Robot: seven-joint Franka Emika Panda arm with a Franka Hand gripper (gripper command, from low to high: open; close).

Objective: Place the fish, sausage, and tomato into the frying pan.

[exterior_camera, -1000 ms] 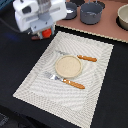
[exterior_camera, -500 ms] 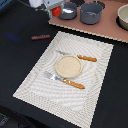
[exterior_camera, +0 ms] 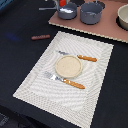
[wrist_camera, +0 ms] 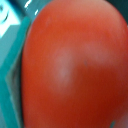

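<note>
The red tomato (wrist_camera: 70, 65) fills the wrist view, pressed close to the camera, and one of my fingers shows at the left edge beside it. In the exterior view the tomato (exterior_camera: 62, 3) shows at the top edge, just above the dark grey frying pan (exterior_camera: 66, 12), whose thin handle points to the exterior view's left. My gripper (exterior_camera: 61, 1) is almost wholly out of that view and holds the tomato over the pan. The reddish-brown sausage (exterior_camera: 41, 36) lies on the dark table at the exterior view's left of the mat. The fish is not in view.
A taller grey pot (exterior_camera: 91, 12) stands beside the pan on a pinkish board (exterior_camera: 107, 29). A beige bowl (exterior_camera: 124, 15) is at the far right. On the striped mat (exterior_camera: 35, 80) are a beige plate (exterior_camera: 67, 66), a knife (exterior_camera: 82, 57) and a fork (exterior_camera: 65, 81).
The arm has moved from over the mat's far left corner up toward the pan and mostly left the exterior view. The sausage is uncovered and has not moved.
</note>
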